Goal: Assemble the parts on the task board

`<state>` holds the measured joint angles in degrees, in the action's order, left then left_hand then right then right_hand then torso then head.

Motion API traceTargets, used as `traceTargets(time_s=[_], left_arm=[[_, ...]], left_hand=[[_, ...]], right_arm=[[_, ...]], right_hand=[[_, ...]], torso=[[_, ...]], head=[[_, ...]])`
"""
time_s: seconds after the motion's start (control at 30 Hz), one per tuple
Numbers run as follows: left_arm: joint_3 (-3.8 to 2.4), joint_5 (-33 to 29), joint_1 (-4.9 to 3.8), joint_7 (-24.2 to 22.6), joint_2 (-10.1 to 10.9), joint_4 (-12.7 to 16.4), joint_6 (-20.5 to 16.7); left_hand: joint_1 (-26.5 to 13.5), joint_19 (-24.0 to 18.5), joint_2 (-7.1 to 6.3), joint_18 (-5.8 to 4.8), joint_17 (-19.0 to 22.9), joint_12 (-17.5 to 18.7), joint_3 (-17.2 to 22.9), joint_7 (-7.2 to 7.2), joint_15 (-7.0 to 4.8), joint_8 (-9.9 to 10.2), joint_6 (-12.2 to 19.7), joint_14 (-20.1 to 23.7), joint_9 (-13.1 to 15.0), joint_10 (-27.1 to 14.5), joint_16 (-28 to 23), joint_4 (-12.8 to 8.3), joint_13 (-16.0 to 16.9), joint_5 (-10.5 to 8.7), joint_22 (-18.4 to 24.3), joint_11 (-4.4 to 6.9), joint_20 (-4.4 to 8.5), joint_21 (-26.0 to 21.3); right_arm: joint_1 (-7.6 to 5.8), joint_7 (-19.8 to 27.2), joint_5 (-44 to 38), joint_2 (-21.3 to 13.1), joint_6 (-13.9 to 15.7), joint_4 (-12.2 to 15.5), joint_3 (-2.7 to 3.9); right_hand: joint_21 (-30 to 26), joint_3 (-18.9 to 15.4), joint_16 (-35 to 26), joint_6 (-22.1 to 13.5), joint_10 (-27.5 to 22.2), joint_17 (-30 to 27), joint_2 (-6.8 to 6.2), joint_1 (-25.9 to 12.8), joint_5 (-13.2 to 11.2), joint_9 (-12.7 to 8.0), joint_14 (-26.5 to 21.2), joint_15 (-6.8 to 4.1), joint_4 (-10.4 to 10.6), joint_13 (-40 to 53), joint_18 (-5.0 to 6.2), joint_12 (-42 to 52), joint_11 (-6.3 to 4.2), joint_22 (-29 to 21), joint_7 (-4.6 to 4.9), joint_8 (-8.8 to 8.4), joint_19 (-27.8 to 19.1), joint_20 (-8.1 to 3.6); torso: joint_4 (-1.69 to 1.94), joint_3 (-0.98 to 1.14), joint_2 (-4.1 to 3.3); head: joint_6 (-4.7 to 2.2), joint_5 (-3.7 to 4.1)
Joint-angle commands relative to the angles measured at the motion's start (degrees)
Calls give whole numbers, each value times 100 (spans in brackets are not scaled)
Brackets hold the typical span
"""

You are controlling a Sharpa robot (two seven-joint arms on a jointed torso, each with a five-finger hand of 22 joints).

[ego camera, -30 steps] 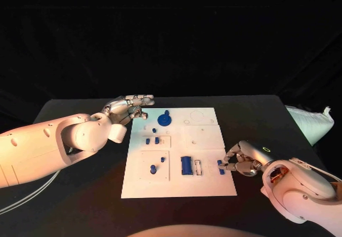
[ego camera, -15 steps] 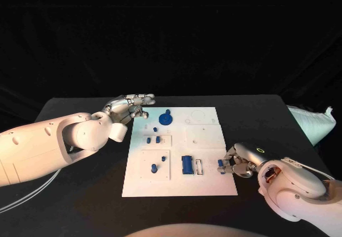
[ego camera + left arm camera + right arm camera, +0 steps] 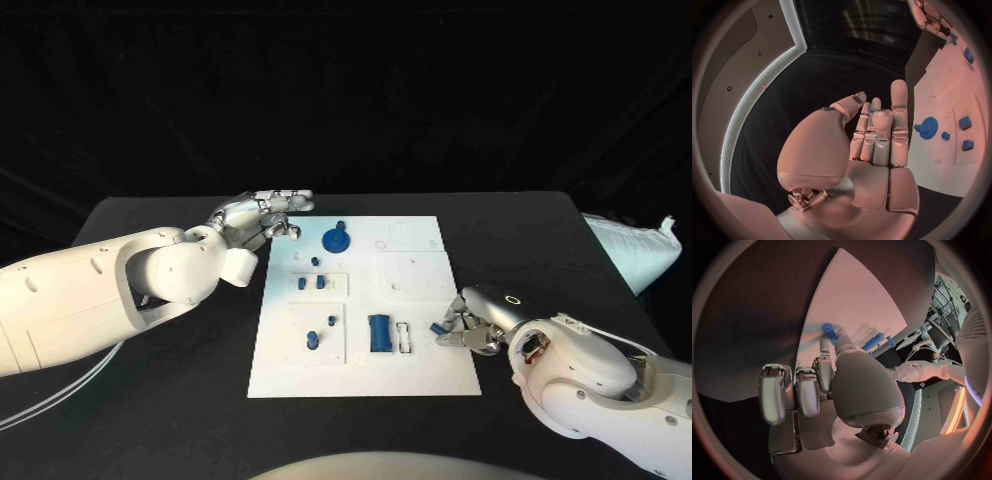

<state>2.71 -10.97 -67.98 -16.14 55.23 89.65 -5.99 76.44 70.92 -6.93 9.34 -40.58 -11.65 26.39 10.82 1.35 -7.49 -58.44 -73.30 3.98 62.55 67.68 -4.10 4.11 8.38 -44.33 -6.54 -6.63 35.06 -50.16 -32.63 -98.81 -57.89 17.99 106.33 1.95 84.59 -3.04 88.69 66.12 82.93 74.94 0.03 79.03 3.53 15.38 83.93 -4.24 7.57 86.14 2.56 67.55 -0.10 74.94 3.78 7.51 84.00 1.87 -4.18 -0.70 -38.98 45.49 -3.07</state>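
**Small blue part pinched at the board's right edge — the grip is thin**

You have a small blue part (image 3: 436, 328) held in the fingertips of the right robot hand (image 3: 470, 330), at the right edge of the task board (image 3: 418, 375), just beside the tall blue block (image 3: 378, 333) and the white slot piece (image 3: 405, 338) that stand in the near half of the board. In the right wrist view the part (image 3: 828, 330) sticks out past the fingertips, so only a little of it is inside the pinch.

From here the part can slip or turn between the fingers if you push it against the board at an angle; then it may not enter its seat. I judge also that the hand is close enough to the slot piece to knock it.

The left robot hand (image 3: 264, 222) holds nothing; its fingers are straight and close together, near the far left corner of the board, beside the blue gear (image 3: 335, 240). It can brush the gear if it swings inward.

The board lies on a black desk (image 3: 159, 400). Behind it hangs dark cloth, and a white bag (image 3: 635, 250) lies at the desk's right side.
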Motion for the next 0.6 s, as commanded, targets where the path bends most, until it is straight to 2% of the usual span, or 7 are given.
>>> traceTargets(time_s=[0.03, 0.17, 0.3, 0.47, 0.6], left_arm=[[-2, 6, -1, -19, -5, 7, 108], [-1, 6, 0, -14, -2, 8, 107], [0, 6, 1, -8, -3, 13, 110], [1, 6, 1, -3, -6, 17, 111], [1, 6, 1, -2, -4, 22, 110]], left_hand=[[-60, -14, 7, 109, 7, -31, -47, -5, -1, -20, 48, 41, -1, -43, -10, 0, -4, 1, 6, 2, -18, -19], [-60, -14, 7, 109, 7, -31, -47, -5, -1, -20, 48, 41, -1, -43, -10, 0, -4, 1, 6, 2, -18, -19], [-60, -14, 11, 110, 12, -42, -52, -5, -1, -27, 51, 44, 0, -50, -8, -4, -4, 3, 9, 2, -19, -22], [-59, -14, 14, 110, 15, -49, -54, -5, -1, -31, 53, 45, 0, -54, -7, -7, -4, 4, 11, 2, -19, -24], [-59, -14, 14, 110, 15, -49, -54, -5, -1, -31, 53, 45, 0, -54, -7, -7, -4, 4, 11, 2, -19, -24]], right_arm=[[97, -96, -430, 57, -602, -100, -59], [116, -101, -535, 91, -766, -120, -60], [124, -106, -567, 110, -861, -124, -60], [127, -118, -517, 122, -819, -122, -60], [128, -132, -290, 115, -576, -80, -60]], right_hand=[[41, 220, 40, 48, 45, 1346, 334, 568, -25, -29, 573, -64, -175, -898, -87, 17, -100, 843, -34, -32, 318, -60], [59, 524, 54, 91, 33, 1371, 349, 815, 41, -22, 578, -60, -437, -893, -94, 5, -89, 870, -12, -39, 327, -71], [68, 809, 64, 101, 41, 1391, 321, 806, 224, 0, 582, -31, -619, -881, -98, 10, -67, 885, 24, -48, 331, -52], [80, 1107, 72, 72, 79, 1404, 281, 558, 456, 26, 585, -22, -673, -841, -101, 65, -68, 903, 16, -72, 338, -33], [97, 1396, 84, 60, 118, 1426, 258, 283, 649, 45, 590, -28, -627, -791, -106, 135, -74, 927, 5, -91, 349, -34]], torso=[[5, 1, -2], [0, -1, 1], [2, -4, 1], [8, -3, 4], [11, -4, 3]], head=[[6, -9], [15, -10], [16, -3], [16, 13], [17, 10]])
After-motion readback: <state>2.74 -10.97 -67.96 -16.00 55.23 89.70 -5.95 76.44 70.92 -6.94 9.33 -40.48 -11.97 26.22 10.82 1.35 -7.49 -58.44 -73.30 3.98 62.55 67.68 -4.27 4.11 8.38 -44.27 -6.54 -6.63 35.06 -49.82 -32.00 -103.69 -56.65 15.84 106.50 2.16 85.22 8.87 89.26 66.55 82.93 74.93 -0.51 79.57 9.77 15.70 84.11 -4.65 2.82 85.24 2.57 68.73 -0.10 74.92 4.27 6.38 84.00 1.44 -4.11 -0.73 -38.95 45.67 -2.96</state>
